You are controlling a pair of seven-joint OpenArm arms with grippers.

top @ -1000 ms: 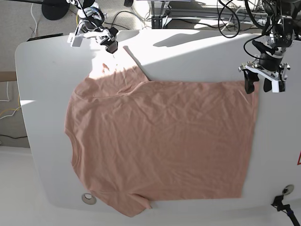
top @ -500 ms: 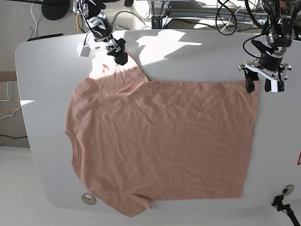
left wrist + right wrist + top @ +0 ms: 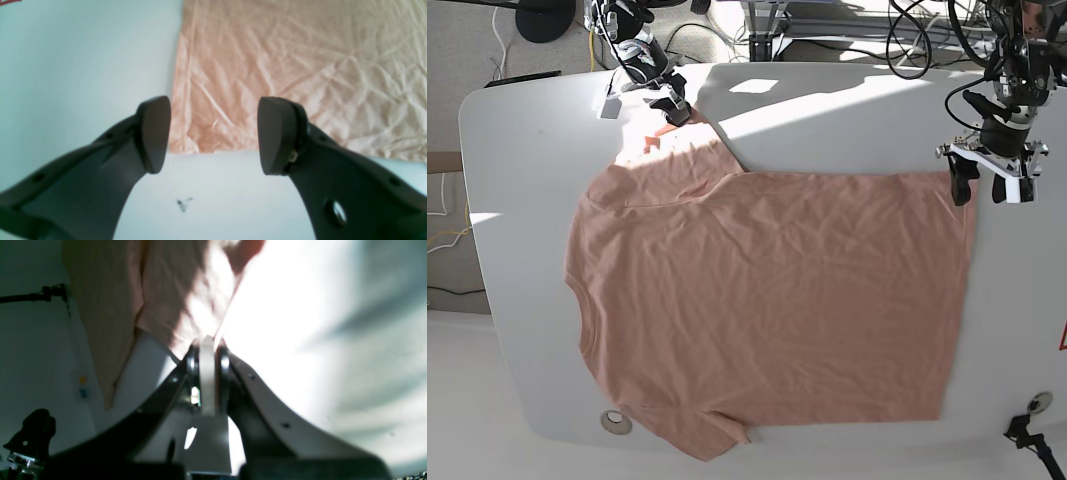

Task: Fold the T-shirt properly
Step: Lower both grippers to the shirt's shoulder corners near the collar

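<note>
The right hand point(image 3: 673, 108) has just snapped closed at the far sleeve of the T-shirt point(image 3: 767, 300). A second ago it hung open above the bench, short of the cloth; now it has dropped to the sleeve tip and clenched. In the right wrist view the pink fabric runs right up to the closed tips, so I judge it has pinched the sleeve edge, though glare washes out the exact contact. The sleeve corner looks slightly lifted and bunched under it.

The left hand point(image 3: 984, 185) has not moved in that time: released, fingers spread, hovering over the hem corner on the other side. Its own camera shows that corner lying flat between the open fingers point(image 3: 154, 133), not yet gripped.

So one corner looks taken and one is waiting; the fold itself has not begun, and I'd expect the left hand to close on the hem before any lift.

The T-shirt lies spread and wrinkled across the middle of the white bench point(image 3: 517, 200), plain side up, its near sleeve hanging over the front edge. A hard patch of sunlight falls across the bench's far side. Behind it, cables point(image 3: 907, 40) trail over the floor.
</note>
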